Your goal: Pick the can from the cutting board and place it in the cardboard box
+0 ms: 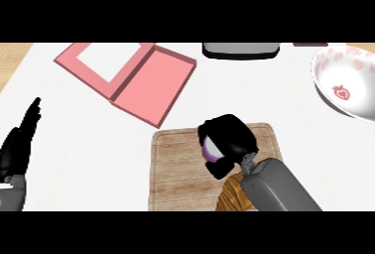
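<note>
A wooden cutting board (176, 163) lies at the lower middle of the white counter. My right hand (230, 136) sits over the board's upper right part, its fingers curled round a small can (210, 150) of which only a purple and white sliver shows. The box (143, 79) is pink, open, with its lid folded out to the left; it lies up and left of the board. My left hand (21, 144) rests open at the left edge, fingers pointing up.
A white bowl (344, 82) with strawberry prints stands at the upper right. A grey and black appliance (240, 49) sits at the top edge. A brown striped object (234, 196) lies under my right forearm.
</note>
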{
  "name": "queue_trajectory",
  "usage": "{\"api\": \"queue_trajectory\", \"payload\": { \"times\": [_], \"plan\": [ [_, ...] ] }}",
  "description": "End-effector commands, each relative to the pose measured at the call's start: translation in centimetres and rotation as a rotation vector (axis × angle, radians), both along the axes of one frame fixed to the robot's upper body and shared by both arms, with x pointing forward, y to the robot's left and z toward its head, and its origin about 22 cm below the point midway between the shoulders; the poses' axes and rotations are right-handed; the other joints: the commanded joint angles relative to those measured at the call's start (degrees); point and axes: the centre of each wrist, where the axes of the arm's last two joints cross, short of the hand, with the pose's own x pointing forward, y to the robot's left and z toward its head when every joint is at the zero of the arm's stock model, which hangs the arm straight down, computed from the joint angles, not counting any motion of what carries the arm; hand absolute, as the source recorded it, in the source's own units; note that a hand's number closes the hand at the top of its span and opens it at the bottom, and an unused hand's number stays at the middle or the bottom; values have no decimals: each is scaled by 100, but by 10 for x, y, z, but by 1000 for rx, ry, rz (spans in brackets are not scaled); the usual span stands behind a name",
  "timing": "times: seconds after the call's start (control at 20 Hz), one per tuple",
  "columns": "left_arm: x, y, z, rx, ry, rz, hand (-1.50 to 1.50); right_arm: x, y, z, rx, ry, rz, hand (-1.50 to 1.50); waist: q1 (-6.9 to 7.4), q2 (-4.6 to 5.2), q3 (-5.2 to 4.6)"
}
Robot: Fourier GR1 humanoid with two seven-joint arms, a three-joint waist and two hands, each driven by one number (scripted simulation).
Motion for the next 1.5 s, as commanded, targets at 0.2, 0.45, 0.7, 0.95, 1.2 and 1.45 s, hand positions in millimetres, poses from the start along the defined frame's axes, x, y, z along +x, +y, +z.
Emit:
{"api": "queue_trajectory", "payload": {
  "times": [0.2, 0.45, 0.7, 0.95, 1.2, 1.45],
  "plan": [
    [9, -5, 7, 7, -20, -29, 0, 93, -94, 34, 37, -181, -95, 150, 165, 97, 10],
    [5, 1, 22, -1, -16, -54, 0, 126, -138, 48, -7, -298, -142, 150, 274, 86, 13],
    [7, -10, -6, -11, 10, -21, 0, 139, -127, 104, 170, -514, -65, 150, 119, 58, 6],
    [5, -2, 18, -2, 8, -39, 0, 150, -96, 128, 267, -559, 55, 150, 142, 31, 6],
    [0, -7, 9, -22, 0, -40, 0, 154, -53, 131, 354, -443, 131, 150, 92, 21, 3],
    [5, -11, -4, 9, 1, -40, 0, 155, 21, 146, 448, -348, 125, 150, 153, 59, -3]
  ]
}}
